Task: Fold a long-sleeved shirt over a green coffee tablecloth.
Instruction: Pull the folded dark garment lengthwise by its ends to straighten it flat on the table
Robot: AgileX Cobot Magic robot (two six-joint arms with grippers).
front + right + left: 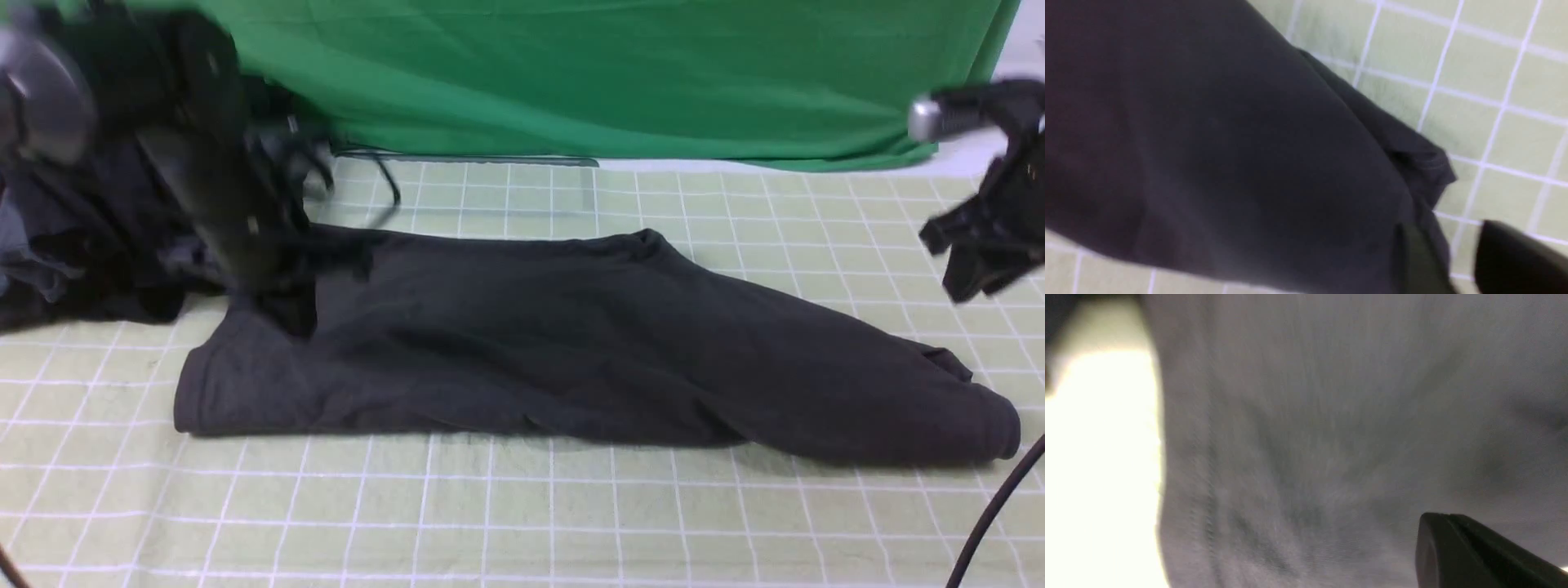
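Pale green coffee tablecloth with white gridlines covers the table. We see the left gripper, jaws together, at the long-sleeved shirt's upper-left corner. The right gripper hangs at right, its 2 jaws apart, empty. The folded shirt's long axis runs left to right, tapering toward the lower right.

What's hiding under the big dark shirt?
The long-sleeved shirt lies on the green coffee tablecloth, whose white grid shows beyond its edges. Anything else beneath is covered, so I cannot tell.
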